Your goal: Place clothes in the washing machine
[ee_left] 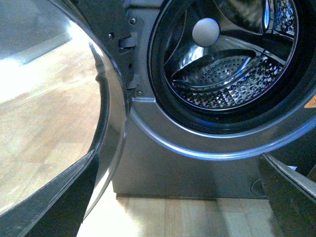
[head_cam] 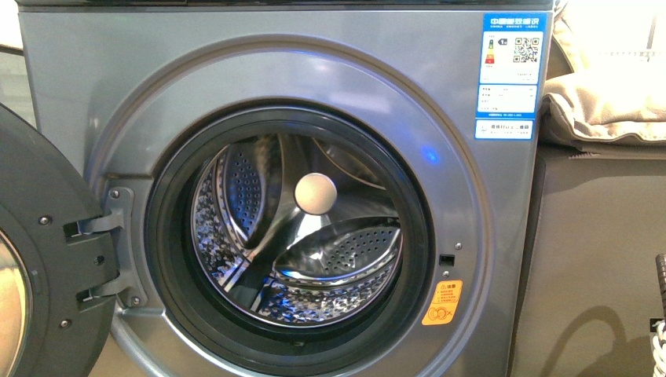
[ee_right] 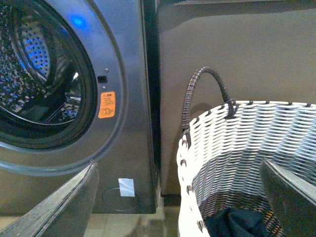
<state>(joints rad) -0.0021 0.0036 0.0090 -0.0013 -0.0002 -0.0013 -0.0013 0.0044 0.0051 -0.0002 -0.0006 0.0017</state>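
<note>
While the clothes [ee_right: 237, 223] lie bunched at the bottom of the white woven basket [ee_right: 256, 128], right of the washing machine [head_cam: 330, 71], its door [head_cam: 47, 236] hangs wide open on the left; left hand [ee_left: 177, 157] faces the drum [head_cam: 345, 251], right hand [ee_right: 177, 165] faces the basket, fingers apart on both.

woven basket [ee_right: 247, 133] | grey cabinet [head_cam: 597, 236] | beige padding [head_cam: 612, 94] atop cabinet

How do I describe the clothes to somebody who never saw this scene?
Find the grey washing machine. Right of it stands a white woven basket. The clothes are the dark navy fabric at its bottom, not the beige pile higher up.
</note>
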